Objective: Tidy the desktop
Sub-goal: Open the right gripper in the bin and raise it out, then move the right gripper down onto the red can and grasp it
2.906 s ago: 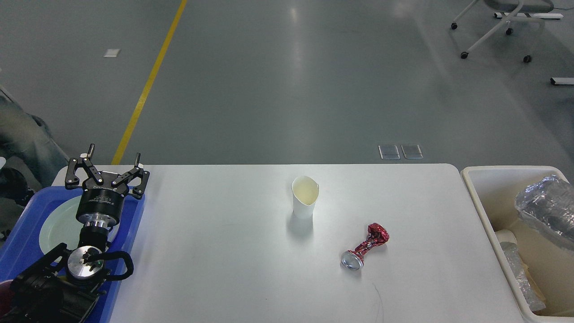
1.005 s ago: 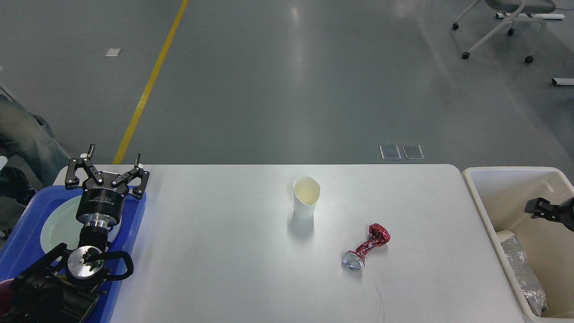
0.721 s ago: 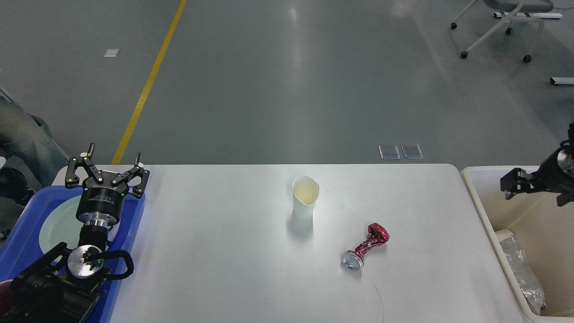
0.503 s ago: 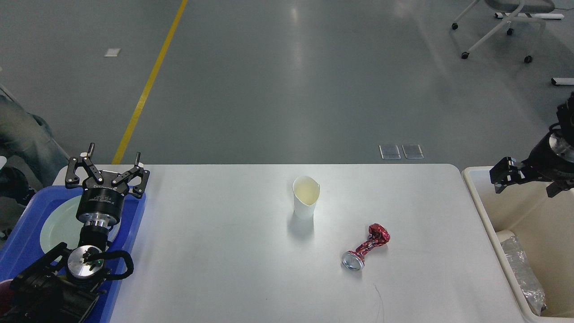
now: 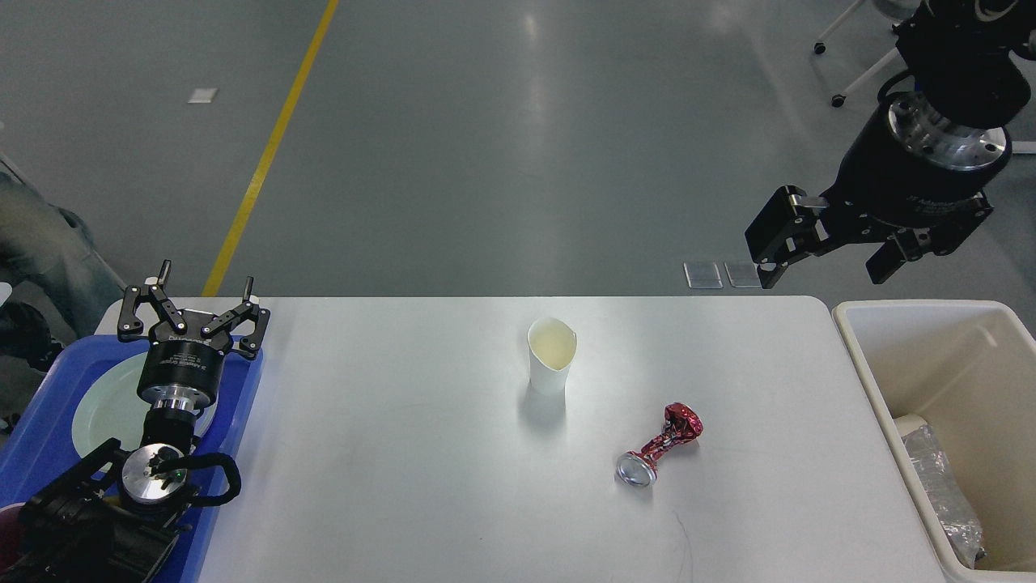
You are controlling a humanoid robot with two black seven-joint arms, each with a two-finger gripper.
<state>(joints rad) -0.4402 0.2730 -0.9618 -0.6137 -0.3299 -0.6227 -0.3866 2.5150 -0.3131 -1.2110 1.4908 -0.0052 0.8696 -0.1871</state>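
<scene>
Head view shows the large white rounded-corner matte bench (image 5: 388, 421) filling the lower middle. Near its centre stands a white paper cup (image 5: 551, 356); at 4 o'clock from it lies a crushed red metal can (image 5: 660, 447). Left claw (image 5: 202, 291), fingers spread and empty, hovers over the blue plastic tray (image 5: 48, 405) at 9 o'clock. Right claw (image 5: 825, 255), released, hangs above the cream plastic bin (image 5: 858, 356) at 3 o'clock
</scene>
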